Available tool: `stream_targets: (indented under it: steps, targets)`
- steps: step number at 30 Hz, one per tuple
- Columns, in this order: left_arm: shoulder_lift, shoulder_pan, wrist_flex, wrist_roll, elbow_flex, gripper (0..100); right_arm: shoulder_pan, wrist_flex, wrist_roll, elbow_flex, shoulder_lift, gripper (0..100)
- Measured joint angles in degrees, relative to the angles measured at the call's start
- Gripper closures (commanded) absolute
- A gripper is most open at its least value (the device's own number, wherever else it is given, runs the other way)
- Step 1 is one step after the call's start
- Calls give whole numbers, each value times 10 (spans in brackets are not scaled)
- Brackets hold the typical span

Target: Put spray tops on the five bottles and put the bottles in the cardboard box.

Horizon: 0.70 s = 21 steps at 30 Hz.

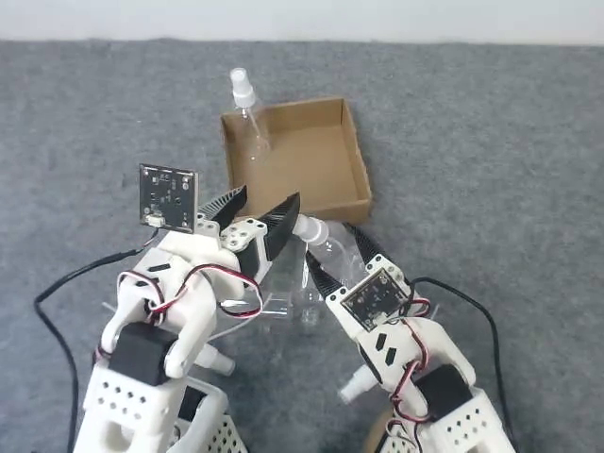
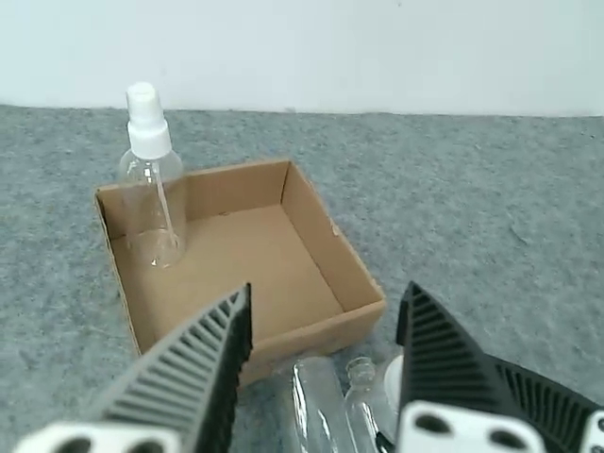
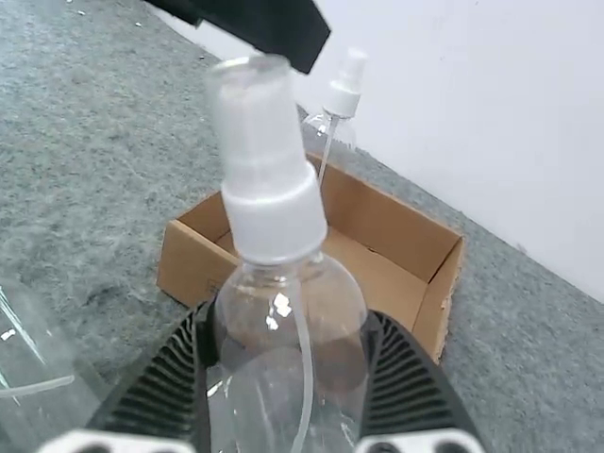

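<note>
Beyond both grippers I see the cardboard box (image 1: 307, 165), open side up. Its near wall is just ahead of the fingertips.

I have the left gripper (image 2: 321, 363) spread wide and holding nothing. It hangs just short of that near wall.

My right gripper (image 3: 283, 330) is closed on the belly of a clear bottle (image 3: 283, 283), one finger pressed to each side. The bottle's long axis runs along the fingers, and its spray top (image 3: 269, 189) points out past the fingertips toward the box. From the high view, that top sits just beside the left gripper's nearer finger; I cannot tell whether they touch.

Under the left gripper, on the near side of the box wall, uncapped bottles (image 2: 319, 404) lie on their sides with their necks toward the box.

Farthest from both grippers, a standing bottle (image 2: 151, 184) is upright in the box's far corner, sprayer on and pointing straight up.
</note>
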Motion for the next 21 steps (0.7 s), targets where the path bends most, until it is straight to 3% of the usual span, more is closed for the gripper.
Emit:
stream_targets:
  steps: [11,21]
  targets:
    - [-10,-4,2,1,-6,765,0,0,0,0,0,992]
    - [-229,-103,2,-2,40,765,-2,-4,-1,0,-1,992]
